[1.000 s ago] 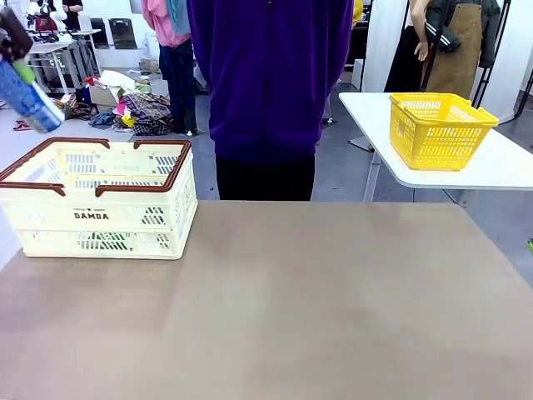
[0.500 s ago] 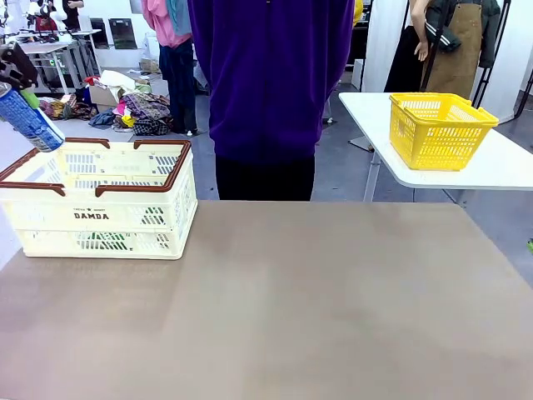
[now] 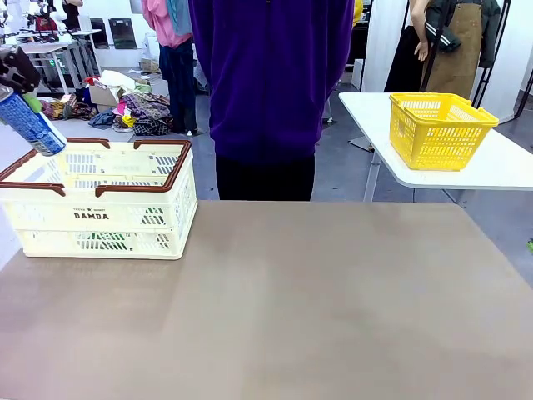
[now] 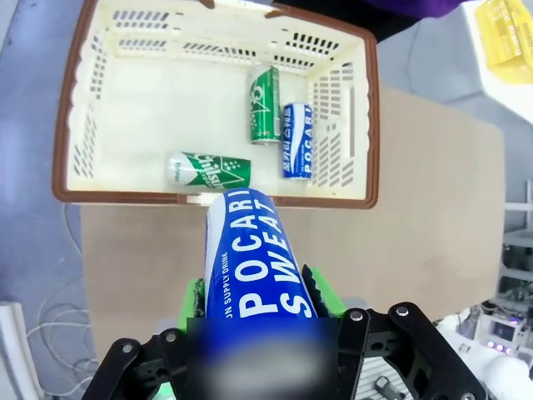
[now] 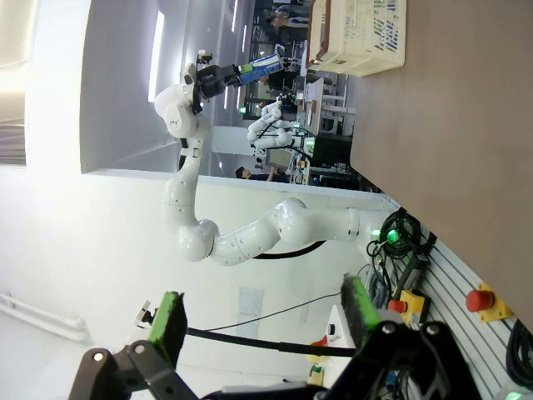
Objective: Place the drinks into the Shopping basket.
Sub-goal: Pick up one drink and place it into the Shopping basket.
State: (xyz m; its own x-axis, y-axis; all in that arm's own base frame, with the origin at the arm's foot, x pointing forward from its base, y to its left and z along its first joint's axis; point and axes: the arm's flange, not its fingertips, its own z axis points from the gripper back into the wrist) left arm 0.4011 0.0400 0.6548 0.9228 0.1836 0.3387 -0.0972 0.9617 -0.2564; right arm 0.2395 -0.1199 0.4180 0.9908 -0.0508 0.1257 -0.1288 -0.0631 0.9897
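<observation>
Where the brown table (image 3: 316,308) ends, a person (image 3: 268,92) stands.

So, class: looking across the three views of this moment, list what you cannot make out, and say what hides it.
- Left gripper, left wrist view: a blurred patch covers the held blue can's lower end.
- Same can, front view: its top end is cut off by the picture's left edge.
- Basket, front view: slatted walls screen the cans lying inside.
- Right gripper, right wrist view: open, pointing off the table.
</observation>
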